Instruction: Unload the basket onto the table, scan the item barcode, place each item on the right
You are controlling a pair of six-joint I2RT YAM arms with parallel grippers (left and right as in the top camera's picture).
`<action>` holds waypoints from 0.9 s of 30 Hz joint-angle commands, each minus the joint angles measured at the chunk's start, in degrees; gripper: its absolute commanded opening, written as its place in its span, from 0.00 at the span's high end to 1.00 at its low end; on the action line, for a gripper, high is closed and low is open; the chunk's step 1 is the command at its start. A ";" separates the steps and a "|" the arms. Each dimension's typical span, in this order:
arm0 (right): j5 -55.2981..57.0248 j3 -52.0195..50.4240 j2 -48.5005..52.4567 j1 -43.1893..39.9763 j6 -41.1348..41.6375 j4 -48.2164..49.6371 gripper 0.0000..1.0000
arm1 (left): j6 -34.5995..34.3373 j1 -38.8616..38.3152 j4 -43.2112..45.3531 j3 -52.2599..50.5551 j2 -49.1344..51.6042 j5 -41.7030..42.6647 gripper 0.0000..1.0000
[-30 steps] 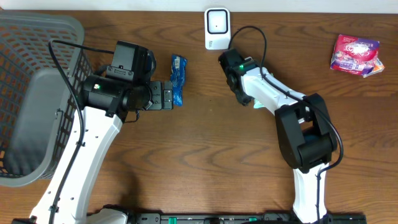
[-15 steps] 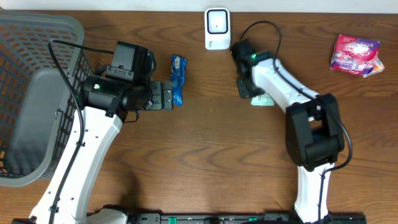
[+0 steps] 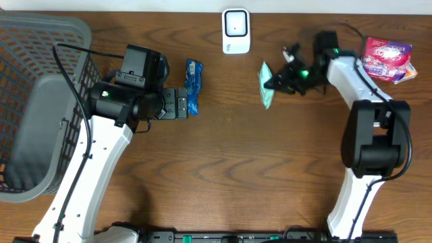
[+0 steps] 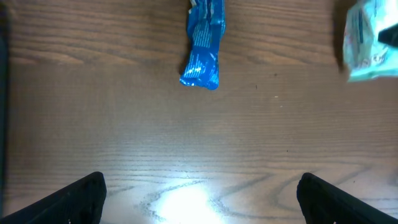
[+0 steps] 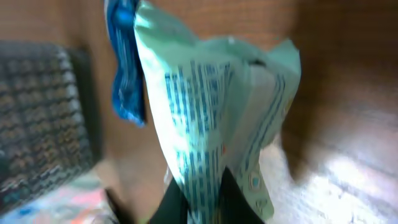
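My right gripper (image 3: 278, 82) is shut on a mint-green packet (image 3: 267, 85), holding it just right of and below the white barcode scanner (image 3: 235, 30). In the right wrist view the packet (image 5: 211, 118) stands upright between the dark fingers, and the gripper (image 5: 202, 199) pinches its lower edge. A blue packet (image 3: 194, 86) lies on the table left of the scanner. My left gripper (image 3: 181, 103) sits just left of it, open with nothing between its fingers. In the left wrist view the blue packet (image 4: 203, 46) lies ahead of that gripper (image 4: 202, 202), with the mint packet (image 4: 370, 40) at the upper right.
A grey mesh basket (image 3: 30, 101) fills the table's left side. A red and pink packet (image 3: 385, 59) lies at the far right, close to my right arm. The right wrist view also shows the blue packet (image 5: 124, 68) and the basket (image 5: 37, 118).
My right gripper shut on the mint-green packet, and the arm swung out to the right, lifting the packet up beside the scanner. The left arm has not moved.
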 commanded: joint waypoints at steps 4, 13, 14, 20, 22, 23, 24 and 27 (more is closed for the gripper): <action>-9.49 -12.17 0.70 -7.39 6.95 6.99 0.73 | 0.81 0.20 -0.20 0.13 0.04 -0.55 0.02; 13.09 -4.50 -4.24 -14.93 2.99 -8.96 0.54 | 0.81 0.20 -0.20 0.15 0.04 -0.55 0.02; 14.53 -3.69 -4.96 -14.75 2.43 -10.19 0.54 | 0.81 0.20 -0.20 0.15 0.04 -0.55 0.02; 16.63 -0.87 -9.75 -10.47 -1.86 -11.52 0.44 | 0.81 0.20 -0.20 0.15 0.04 -0.55 0.02; 18.47 -0.96 -9.79 -7.61 -1.75 -9.97 0.35 | 0.81 0.20 -0.20 0.15 0.04 -0.55 0.02; 19.61 -1.11 -9.57 -6.69 -1.20 -9.35 0.33 | 0.81 0.20 -0.20 0.15 0.04 -0.55 0.02; 21.35 -1.27 -9.35 -5.75 0.28 -8.83 0.28 | 0.81 0.20 -0.20 0.15 0.04 -0.55 0.02; 26.67 -2.32 -8.59 -3.13 6.14 -6.84 0.19 | 0.81 0.20 -0.20 0.15 0.04 -0.55 0.02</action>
